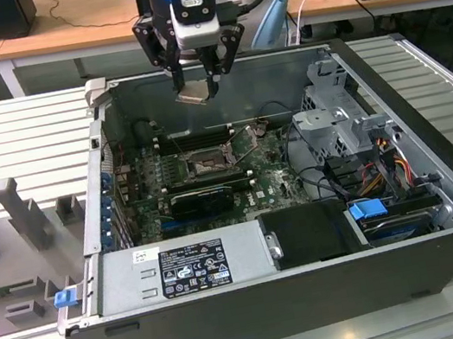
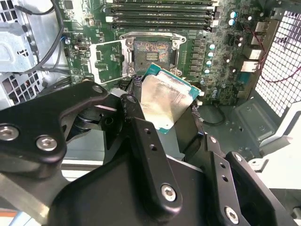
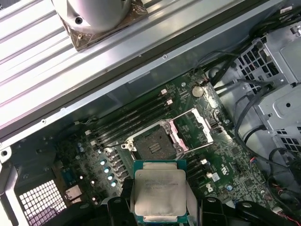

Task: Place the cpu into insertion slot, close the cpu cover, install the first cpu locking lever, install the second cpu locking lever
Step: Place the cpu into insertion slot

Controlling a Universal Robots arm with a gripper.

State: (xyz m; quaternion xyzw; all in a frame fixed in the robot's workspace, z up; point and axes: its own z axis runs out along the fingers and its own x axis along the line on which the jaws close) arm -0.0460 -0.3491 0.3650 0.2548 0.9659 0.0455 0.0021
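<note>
My gripper [image 1: 194, 83] hangs above the open computer case, shut on the cpu [image 1: 194, 96], a flat square chip with a dull silver top and a green rim. In both wrist views the cpu [image 2: 164, 96] [image 3: 159, 190] sits clamped by its edges between the black fingers [image 2: 136, 122] [image 3: 123, 200]. Well below it on the green board lies the insertion slot [image 1: 207, 166] [image 2: 151, 52] [image 3: 153, 143], uncovered, with its pin field showing. The cpu cover [image 2: 109, 61] [image 3: 195, 129] is swung open beside the slot.
Long black memory slots [image 1: 190, 139] run behind the socket and a black expansion card [image 1: 201, 198] lies in front of it. A drive cage [image 1: 341, 123] with cables fills the exterior view's right of the case. The power supply [image 1: 199, 262] sits at the case front.
</note>
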